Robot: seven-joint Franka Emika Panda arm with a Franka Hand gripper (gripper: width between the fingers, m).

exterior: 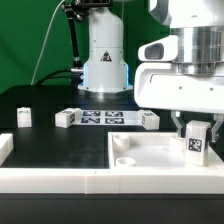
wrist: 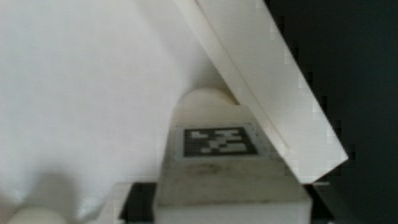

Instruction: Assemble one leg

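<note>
My gripper (exterior: 196,133) is shut on a leg (exterior: 196,143), a small white block with a black-and-white tag, held upright over the near right corner of the large flat white panel (exterior: 150,152). In the wrist view the leg (wrist: 221,150) fills the space between my fingers (wrist: 146,200), its tag facing the camera, above the panel (wrist: 89,90) and beside its raised edge. Other legs lie on the black table: one at the exterior view's left (exterior: 23,117), one near the marker board's left end (exterior: 66,118), one at its right end (exterior: 149,120).
The marker board (exterior: 105,117) lies flat behind the panel. The arm's white base (exterior: 105,55) stands at the back. A white rail (exterior: 60,180) runs along the front, with a short white piece (exterior: 5,148) at the exterior view's left.
</note>
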